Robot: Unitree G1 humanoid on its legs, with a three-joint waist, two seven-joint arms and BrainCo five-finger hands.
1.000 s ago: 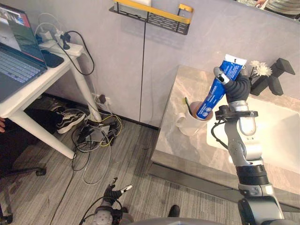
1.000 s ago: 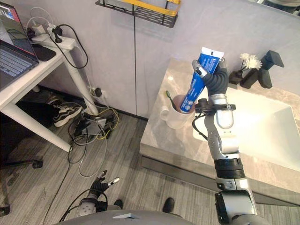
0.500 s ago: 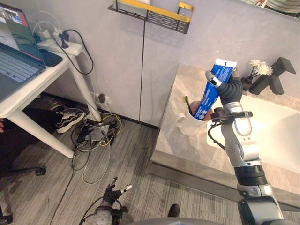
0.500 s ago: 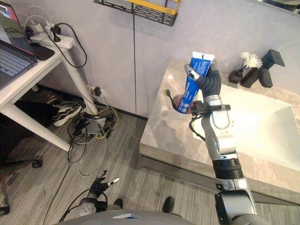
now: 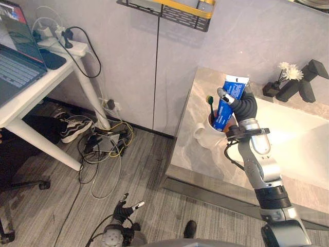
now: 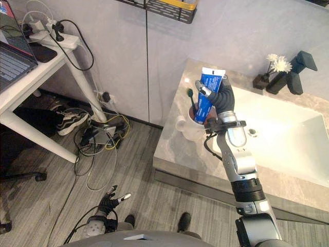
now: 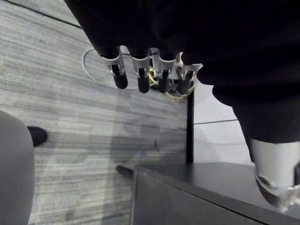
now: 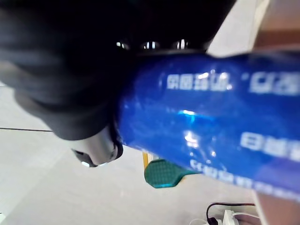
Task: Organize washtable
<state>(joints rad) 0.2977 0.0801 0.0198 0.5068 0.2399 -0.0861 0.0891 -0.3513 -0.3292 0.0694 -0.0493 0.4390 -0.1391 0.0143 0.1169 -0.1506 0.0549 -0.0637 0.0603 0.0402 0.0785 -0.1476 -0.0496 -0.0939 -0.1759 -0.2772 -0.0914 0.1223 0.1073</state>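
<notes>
My right hand (image 5: 246, 107) is shut on a blue toothpaste tube (image 5: 226, 102), held nearly upright. The tube's lower end sits inside a white mug (image 5: 207, 137) near the left edge of the marble counter (image 5: 188, 153). A toothbrush with a dark green head (image 5: 209, 100) stands in the same mug, beside the tube. Up close in the right wrist view, the blue tube (image 8: 211, 122) runs across my curled fingers, with the green brush head (image 8: 161, 173) behind it. My left hand (image 5: 125, 208) hangs low over the floor, its fingers (image 7: 140, 78) relaxed and holding nothing.
A white sink basin (image 5: 295, 141) lies right of the mug, with a black faucet (image 5: 311, 78) and a small vase of white flowers (image 5: 277, 82) behind it. A black and yellow shelf (image 5: 172, 9) hangs on the wall. A white desk (image 5: 36, 90) with a laptop stands at left, with cables and shoes (image 5: 100, 145) below it.
My right hand has come down and toward the mug, bringing the tube's lower end into it. The toothbrush now stands more upright. The left hand has not moved.
</notes>
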